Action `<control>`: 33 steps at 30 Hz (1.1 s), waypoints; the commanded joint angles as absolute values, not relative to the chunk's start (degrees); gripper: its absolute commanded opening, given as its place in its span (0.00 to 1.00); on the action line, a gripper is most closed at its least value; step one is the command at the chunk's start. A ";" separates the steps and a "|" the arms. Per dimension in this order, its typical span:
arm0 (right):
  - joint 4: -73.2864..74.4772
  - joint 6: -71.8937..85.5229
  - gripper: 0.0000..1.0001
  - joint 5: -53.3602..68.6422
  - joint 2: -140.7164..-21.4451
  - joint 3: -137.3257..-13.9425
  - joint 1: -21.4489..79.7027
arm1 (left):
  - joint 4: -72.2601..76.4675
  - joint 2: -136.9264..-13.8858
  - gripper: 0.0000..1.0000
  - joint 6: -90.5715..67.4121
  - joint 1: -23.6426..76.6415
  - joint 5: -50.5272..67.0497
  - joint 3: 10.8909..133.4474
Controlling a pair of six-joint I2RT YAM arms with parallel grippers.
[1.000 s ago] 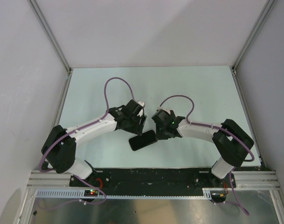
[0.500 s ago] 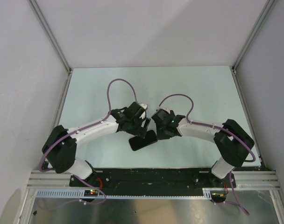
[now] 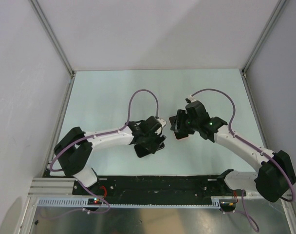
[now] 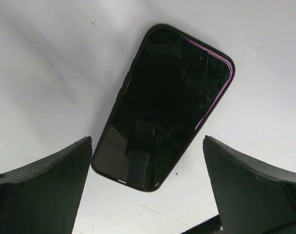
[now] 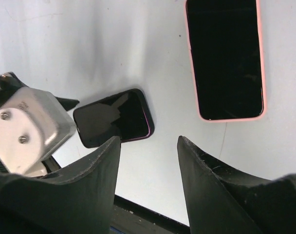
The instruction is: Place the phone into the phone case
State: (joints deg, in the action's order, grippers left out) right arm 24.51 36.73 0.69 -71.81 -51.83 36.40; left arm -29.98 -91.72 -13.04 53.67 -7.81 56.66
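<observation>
Jaws are found released on the left gripper (image 4: 145, 144) and right gripper (image 5: 149, 141), with the phone (image 4: 162, 107) laid flat on the worktop (image 4: 50, 73).

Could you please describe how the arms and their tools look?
The left arm and right arm have white links, black joints and purple cables. A green light glows on the right one. The left tool and right tool have black wedge-shaped fingers.
</observation>
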 commanded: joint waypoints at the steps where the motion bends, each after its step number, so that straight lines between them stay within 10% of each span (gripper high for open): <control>1: 23.44 35.23 0.56 4.81 -69.38 -49.31 34.74 | -25.33 -91.35 1.00 -5.29 53.83 -8.27 57.28; 25: 21.16 34.64 0.56 8.37 -68.17 -45.85 31.71 | -20.89 -97.81 0.93 -1.59 54.86 -4.20 54.79; 33: 15.10 37.04 0.57 18.66 -70.52 -42.85 27.49 | -15.35 -92.92 0.07 -3.42 54.75 -3.33 49.66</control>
